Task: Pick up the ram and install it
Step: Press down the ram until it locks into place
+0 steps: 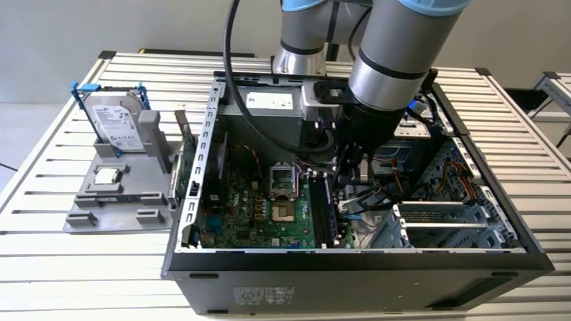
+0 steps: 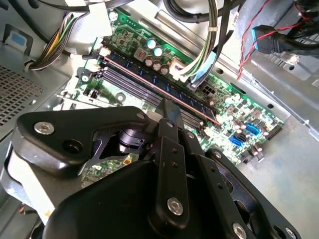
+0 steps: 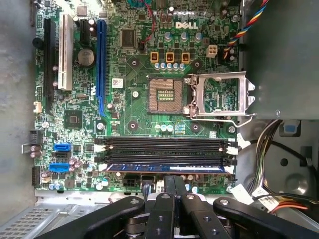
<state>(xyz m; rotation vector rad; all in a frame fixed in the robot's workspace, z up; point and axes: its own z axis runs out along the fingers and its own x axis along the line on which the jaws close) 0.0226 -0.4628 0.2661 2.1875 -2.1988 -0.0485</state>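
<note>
Fingers are brought together w/ nothing between them, tips right above the ram's top edge; can't tell if they touch it. Gripper [image 3: 172, 186] hangs inside the open PC case [image 1: 357, 264], and in the second wrist view the gripper [image 2: 169, 113] points at the slot row. The ram [image 3: 167, 168] stands on edge in the slot nearest the gripper, bluish strip running the full slot length; the same ram [image 2: 164, 89] shows as a thin reddish-edged line in the second wrist view. Beside it lie more dark memory slots [image 3: 164, 147], then the CPU socket [image 3: 164, 94] w/ its metal latch frame [image 3: 219, 97] swung open. On the motherboard [image 1: 259, 214] the arm [image 1: 392, 73] comes down from above. Outside the case, on the exterior view's left, a grey holder [image 1: 116, 200] on the slatted table [image 1: 89, 267] carries a hard drive [image 1: 116, 124] w/ blue clips.
</note>
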